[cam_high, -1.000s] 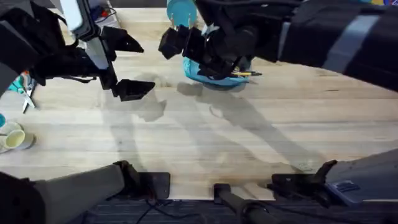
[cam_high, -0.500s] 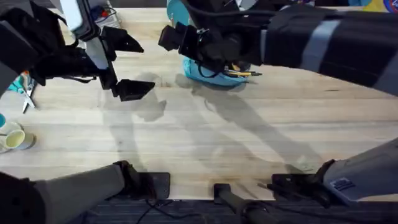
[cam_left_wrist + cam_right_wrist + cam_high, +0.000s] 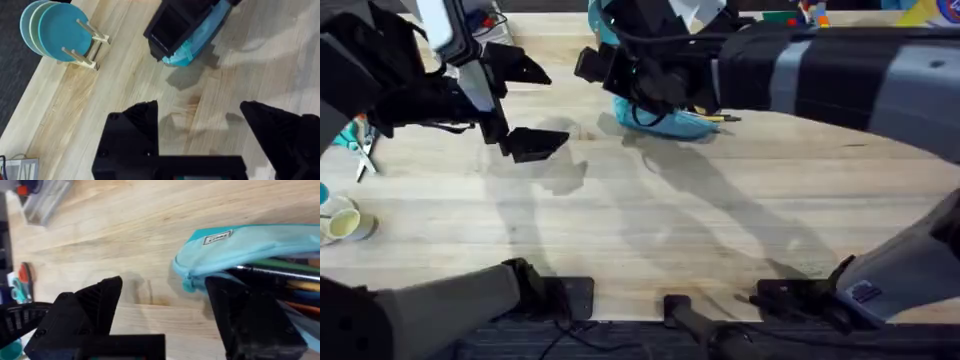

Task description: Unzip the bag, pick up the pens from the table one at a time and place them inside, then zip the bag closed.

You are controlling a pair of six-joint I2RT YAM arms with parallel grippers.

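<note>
The right fingers (image 3: pixel 160 315) stand wide apart with nothing between them, poised at the end of the bag (image 3: pixel 240 247), whose mouth gapes with pens (image 3: pixel 280 272) lying inside, one yellow tip poking out in the overhead view. The left fingers (image 3: pixel 200 135) are likewise spread and empty, hovering over bare surface (image 3: pixel 650 220) well apart from the bag. Judging by this, unzipping and loading look done, with no pen left lying loose on the surface, and the zip remains to be closed.
</note>
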